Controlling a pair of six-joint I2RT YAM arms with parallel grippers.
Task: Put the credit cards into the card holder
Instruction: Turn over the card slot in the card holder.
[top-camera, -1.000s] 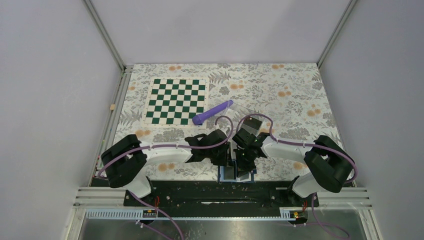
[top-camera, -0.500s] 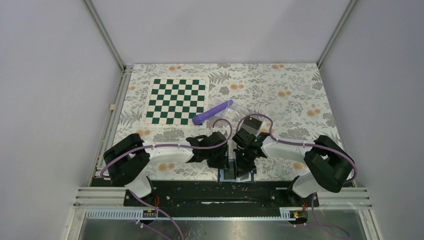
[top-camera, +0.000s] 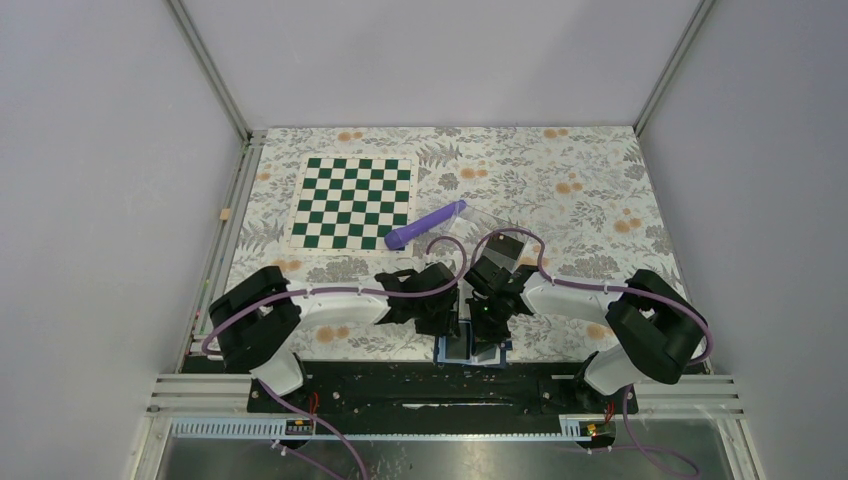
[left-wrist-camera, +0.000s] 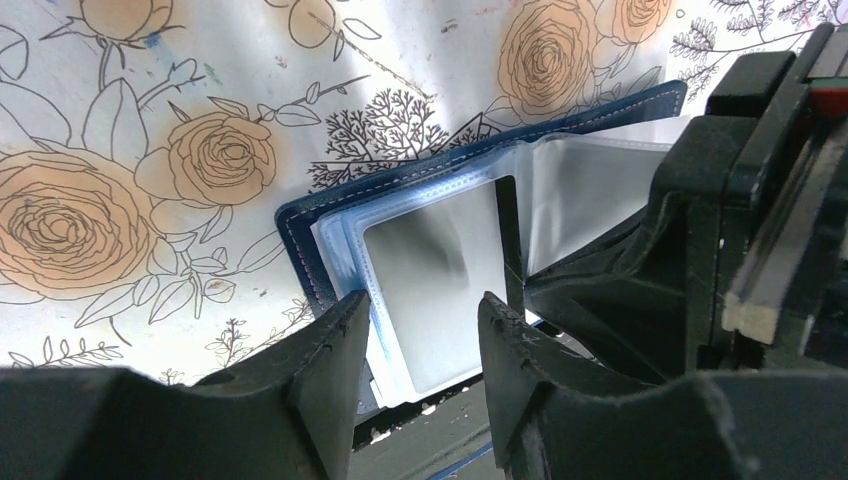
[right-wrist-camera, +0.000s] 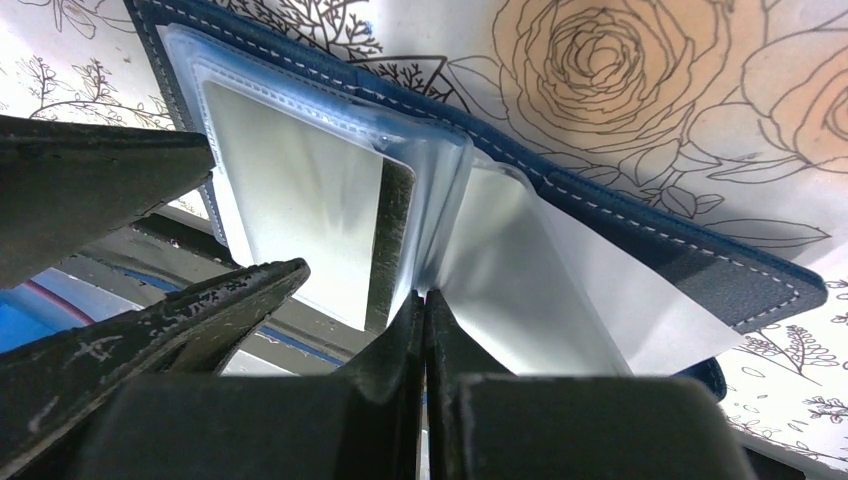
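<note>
Top external view: I see barely any shift. The right gripper (right-wrist-camera: 425, 300) stays pinched on a sleeve (right-wrist-camera: 520, 290), and the left gripper (left-wrist-camera: 420, 305) sits open astride the card (left-wrist-camera: 430, 250), which looks nearly seated in the card holder (left-wrist-camera: 300, 225).

**Legible markings: none found**

I find no text, label, brand, number or sign that can be read in any of the three views. The one card (left-wrist-camera: 430, 290) I can see sits behind a clear sleeve of the card holder (left-wrist-camera: 300, 232). In both wrist views its face shows only pale glare and a dark stripe along one edge. I cannot tell whether it carries any print.
</note>
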